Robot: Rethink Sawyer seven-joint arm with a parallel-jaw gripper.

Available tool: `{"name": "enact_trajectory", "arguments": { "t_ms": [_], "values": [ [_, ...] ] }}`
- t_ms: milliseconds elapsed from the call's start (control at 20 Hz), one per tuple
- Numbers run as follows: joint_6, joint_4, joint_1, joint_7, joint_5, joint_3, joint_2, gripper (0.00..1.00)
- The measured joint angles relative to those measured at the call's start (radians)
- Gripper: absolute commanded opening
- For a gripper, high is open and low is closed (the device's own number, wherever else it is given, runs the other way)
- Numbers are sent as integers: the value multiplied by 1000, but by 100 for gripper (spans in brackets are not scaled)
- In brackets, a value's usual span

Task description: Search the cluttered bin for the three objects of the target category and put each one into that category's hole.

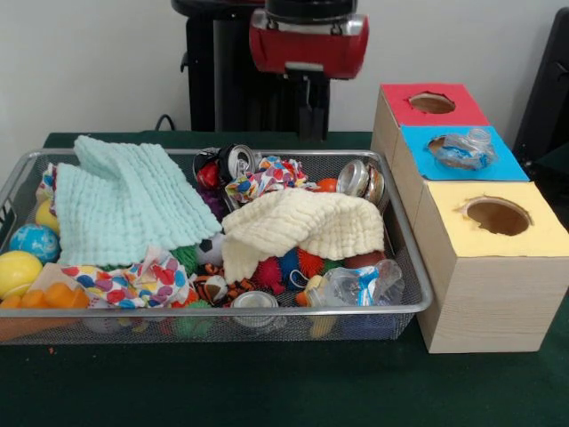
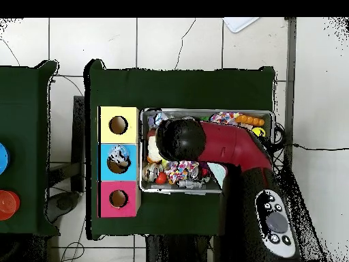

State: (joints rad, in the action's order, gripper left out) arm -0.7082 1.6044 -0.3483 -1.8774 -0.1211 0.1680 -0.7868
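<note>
The wire-mesh bin is full of clutter; in the overhead view the arm covers most of the bin. One crushed clear bottle with a blue label lies in the bin's front right corner. A second bottle sits on the blue-surround hole, partly in it; it also shows in the overhead view. A third bottle is hidden. The red and black arm hangs above the bin's far side, and its black end is over the bin's right part. The gripper itself does not show clearly.
A mint cloth and a cream cloth cover much of the bin. Dented cans, balls and a patterned cloth lie around them. The red-surround hole and the yellow-surround hole flank the blue one.
</note>
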Motion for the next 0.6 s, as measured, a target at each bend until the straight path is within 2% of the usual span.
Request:
{"name": "enact_trajectory", "arguments": {
  "t_ms": [50,200,400,450,600],
  "values": [
    [-41,-58,28,0,-17,0,44,100],
    [-53,-73,34,0,-20,0,53,100],
    [-112,-159,57,0,-37,-2,94,100],
    [-130,-206,65,0,-46,-5,116,100],
    [-131,-249,68,0,-57,-8,138,100]
  ]
}}
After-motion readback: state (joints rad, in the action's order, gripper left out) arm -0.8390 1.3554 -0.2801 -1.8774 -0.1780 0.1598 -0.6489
